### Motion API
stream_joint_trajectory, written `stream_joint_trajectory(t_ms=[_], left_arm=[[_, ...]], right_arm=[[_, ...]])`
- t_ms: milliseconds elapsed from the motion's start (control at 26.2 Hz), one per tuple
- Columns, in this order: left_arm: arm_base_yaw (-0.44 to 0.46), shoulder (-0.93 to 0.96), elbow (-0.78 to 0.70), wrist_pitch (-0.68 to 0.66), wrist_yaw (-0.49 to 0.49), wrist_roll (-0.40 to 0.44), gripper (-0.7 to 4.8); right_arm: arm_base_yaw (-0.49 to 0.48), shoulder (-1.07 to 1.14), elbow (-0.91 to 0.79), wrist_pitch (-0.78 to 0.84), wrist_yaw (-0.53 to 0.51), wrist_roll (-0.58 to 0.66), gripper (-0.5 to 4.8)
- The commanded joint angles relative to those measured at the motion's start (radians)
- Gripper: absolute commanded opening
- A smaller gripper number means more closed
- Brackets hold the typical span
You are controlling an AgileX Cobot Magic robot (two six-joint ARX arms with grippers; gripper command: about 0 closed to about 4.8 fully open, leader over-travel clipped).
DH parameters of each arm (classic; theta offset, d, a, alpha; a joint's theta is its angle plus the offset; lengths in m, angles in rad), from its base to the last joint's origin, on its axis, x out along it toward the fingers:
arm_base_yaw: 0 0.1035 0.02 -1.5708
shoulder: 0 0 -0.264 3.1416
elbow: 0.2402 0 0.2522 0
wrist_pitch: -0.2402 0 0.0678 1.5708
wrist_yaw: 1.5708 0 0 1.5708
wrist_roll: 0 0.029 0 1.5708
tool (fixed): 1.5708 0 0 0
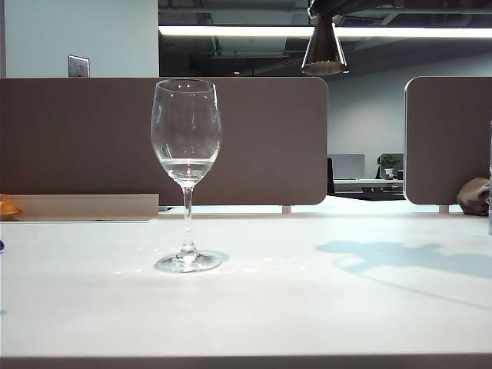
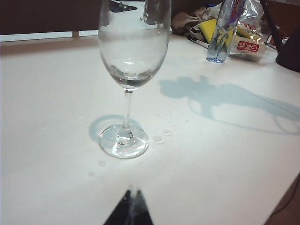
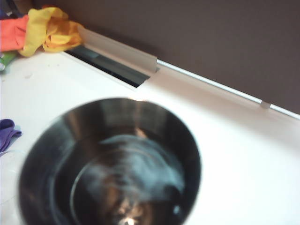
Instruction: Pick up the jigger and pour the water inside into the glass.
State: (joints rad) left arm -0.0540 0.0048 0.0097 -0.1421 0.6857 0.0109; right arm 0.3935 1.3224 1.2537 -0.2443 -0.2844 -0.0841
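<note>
The glass (image 1: 186, 138) stands upright on the white table, left of centre, with a shallow layer of water (image 1: 186, 166) in its bowl. High above and to the right of it hangs the jigger (image 1: 324, 50), its lower cone mouth facing down. My right gripper (image 1: 326, 8) holds it at the picture's top edge and is mostly cut off. In the right wrist view the jigger's dark open cup (image 3: 110, 164) fills the foreground and hides the fingers. My left gripper (image 2: 131, 202) rests low, shut and empty, just short of the glass (image 2: 133, 51).
Droplets (image 2: 159, 138) lie on the table by the glass's foot. A water bottle (image 2: 222, 33) and a snack bag (image 2: 246, 42) stand at the far side. Yellow-orange cloth (image 3: 47, 28) and purple cloth (image 3: 7, 131) lie near the brown partition (image 1: 254, 138).
</note>
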Motion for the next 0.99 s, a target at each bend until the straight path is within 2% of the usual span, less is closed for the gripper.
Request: stream_joint_trajectory(t_ms=[38,497,993], left_arm=[[0.002,0.001,-0.001,0.002,0.009,0.008,-0.05],[0.002,0.001,-0.001,0.002,0.009,0.008,-0.05],[0.002,0.001,-0.001,0.002,0.009,0.008,-0.05]], right_arm=[[0.002,-0.007,0.023,-0.022,-0.002,-0.003,-0.02],[0.05,0.009,0.023,-0.037,-0.003,-0.003,-0.02],[0.155,0.085,0.023,-0.024,0.022,-0.012,-0.02]])
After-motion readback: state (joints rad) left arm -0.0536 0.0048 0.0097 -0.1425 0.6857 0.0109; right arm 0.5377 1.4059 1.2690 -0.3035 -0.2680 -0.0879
